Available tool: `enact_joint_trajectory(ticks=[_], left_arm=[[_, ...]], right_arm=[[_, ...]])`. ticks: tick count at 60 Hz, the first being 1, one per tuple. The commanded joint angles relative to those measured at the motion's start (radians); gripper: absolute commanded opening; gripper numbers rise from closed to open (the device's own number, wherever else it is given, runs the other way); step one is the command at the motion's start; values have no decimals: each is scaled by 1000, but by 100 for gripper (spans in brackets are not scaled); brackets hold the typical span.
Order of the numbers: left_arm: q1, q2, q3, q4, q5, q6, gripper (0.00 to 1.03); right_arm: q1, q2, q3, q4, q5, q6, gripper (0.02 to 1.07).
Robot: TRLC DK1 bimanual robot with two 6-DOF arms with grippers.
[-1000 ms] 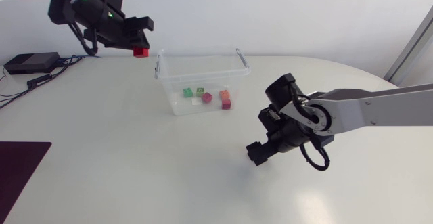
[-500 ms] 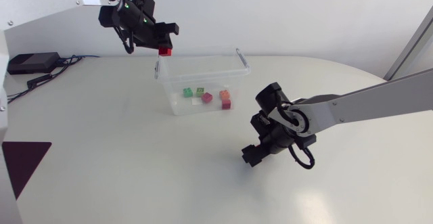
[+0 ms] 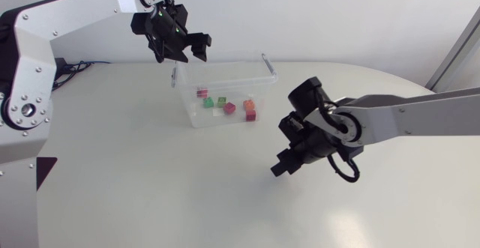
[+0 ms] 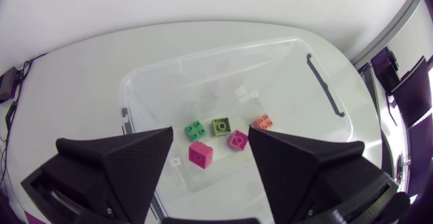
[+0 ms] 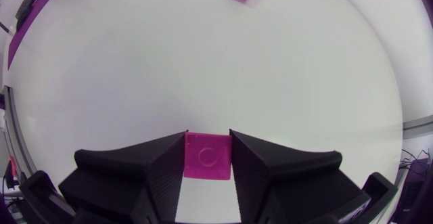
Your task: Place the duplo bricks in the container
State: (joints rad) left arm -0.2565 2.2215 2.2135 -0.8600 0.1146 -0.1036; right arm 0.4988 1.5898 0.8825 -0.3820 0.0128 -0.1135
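While my left jaws hang spread over the container (image 4: 203, 55) with loose bricks (image 4: 200, 153) in it, my right jaws are pinching a pink brick (image 5: 207, 156) over the tabletop (image 3: 150, 173).

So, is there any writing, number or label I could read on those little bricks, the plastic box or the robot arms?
No text can be read anywhere.
On the container: clear plastic, no label visible.
On the green brick and its neighbours inside: plain studs, any moulded marks too small to read.
On the magenta brick: a bare stud ring, no letters legible.
On the left arm and right arm: no legible print.
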Motion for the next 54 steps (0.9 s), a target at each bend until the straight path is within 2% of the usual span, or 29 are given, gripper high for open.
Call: enact_joint_trajectory(ticks=[1, 11, 27, 43, 54], left_arm=[[3, 18, 43, -45, -6, 18, 100], [11, -60, 20, -140, -20, 25, 100], [26, -307, -156, -152, -35, 39, 100], [46, -600, -502, -59, -59, 56, 100], [77, -829, -798, 73, -116, 93, 100]], right_arm=[[7, -62, 61, -38, 9, -14, 23], [6, -100, 164, -67, 9, -5, 23], [-17, -45, 368, -32, 3, -2, 23], [-23, 104, 581, 25, -5, 0, 23], [-16, 228, 722, 71, -2, 0, 24]])
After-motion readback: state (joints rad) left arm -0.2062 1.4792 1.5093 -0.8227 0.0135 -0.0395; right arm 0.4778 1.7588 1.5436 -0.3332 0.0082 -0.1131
